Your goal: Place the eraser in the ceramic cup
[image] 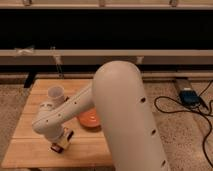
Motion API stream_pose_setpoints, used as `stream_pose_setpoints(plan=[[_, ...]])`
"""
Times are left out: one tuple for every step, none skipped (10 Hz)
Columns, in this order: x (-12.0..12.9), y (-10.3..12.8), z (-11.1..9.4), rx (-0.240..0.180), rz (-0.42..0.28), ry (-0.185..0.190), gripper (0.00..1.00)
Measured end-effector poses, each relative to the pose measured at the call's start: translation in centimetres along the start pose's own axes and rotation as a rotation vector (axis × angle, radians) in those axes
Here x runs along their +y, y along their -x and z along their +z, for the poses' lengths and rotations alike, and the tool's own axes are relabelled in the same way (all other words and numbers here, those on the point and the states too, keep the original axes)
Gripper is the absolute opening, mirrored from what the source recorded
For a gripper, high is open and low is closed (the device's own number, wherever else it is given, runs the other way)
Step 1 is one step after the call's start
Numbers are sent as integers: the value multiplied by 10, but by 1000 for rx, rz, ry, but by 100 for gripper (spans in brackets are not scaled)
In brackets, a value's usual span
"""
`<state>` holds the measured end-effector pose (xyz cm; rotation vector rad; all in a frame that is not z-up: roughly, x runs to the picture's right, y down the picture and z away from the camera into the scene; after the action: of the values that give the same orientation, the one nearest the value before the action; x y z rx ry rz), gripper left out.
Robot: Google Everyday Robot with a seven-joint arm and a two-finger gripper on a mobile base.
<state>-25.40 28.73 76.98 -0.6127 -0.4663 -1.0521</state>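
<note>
The ceramic cup (56, 93) is small, white and upright at the back left of the wooden table (30, 132). My gripper (63, 140) hangs low over the table's front left, at the end of the white arm, well in front of the cup. A small dark block with orange-red edging, the eraser (56, 148), shows right at the gripper's tip, at or just above the table top. I cannot tell whether it is held or lying there.
A wide orange bowl (88, 120) sits on the table to the right of the gripper, partly hidden by my arm (122, 110). The table's front edge is close below the gripper. A cable and a blue box (188, 96) lie on the floor at right.
</note>
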Motion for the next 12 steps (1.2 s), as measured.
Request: stream_pose_setpoints(plan=[[1, -1, -1, -2, 4, 1, 35], [2, -1, -3, -4, 7, -1, 27], [2, -1, -9, -11, 12, -11, 15], [2, -2, -18, -19, 18, -24, 6], [2, -4, -28, -27, 23, -37, 1], [3, -8, -40, -38, 25, -56, 0], [3, -12, -56, -50, 24, -80, 0], [4, -15, -67, -59, 21, -98, 0], [4, -20, -86, -69, 15, -125, 0], [3, -24, -98, -76, 9, -141, 0], [3, -28, -113, -81, 2, -160, 0], [2, -33, -126, -84, -7, -180, 0]])
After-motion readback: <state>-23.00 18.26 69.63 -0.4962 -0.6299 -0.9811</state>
